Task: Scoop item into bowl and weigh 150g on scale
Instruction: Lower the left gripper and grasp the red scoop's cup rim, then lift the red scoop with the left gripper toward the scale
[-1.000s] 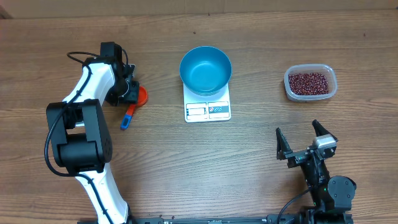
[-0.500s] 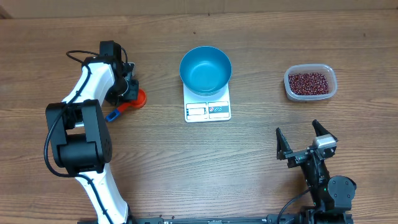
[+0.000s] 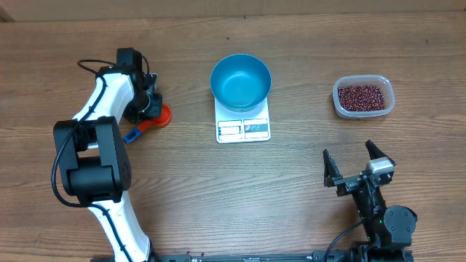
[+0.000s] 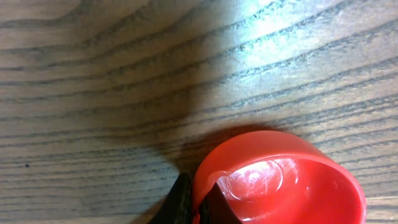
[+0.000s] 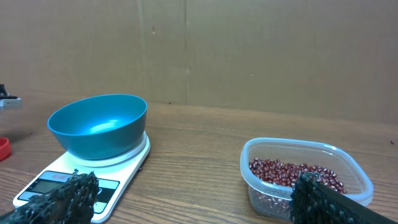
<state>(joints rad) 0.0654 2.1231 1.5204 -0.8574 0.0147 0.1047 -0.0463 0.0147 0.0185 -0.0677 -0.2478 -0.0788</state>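
I could read no text anywhere. The scale [image 3: 242, 124] carried a display window [image 3: 230, 129] and a printed label [image 3: 255, 128] on its near edge, but both were too small and blurred to read.

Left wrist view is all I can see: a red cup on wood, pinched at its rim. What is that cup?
Observer: It is the head of a scoop; the overhead view shows a blue handle sticking out from it.
Visitor: What is there to scoop?
Observer: Dark red beans in a clear tub at the far right of the table.
Visitor: Where might they go?
Observer: Probably into the empty blue bowl, which sits on a white scale mid-table.
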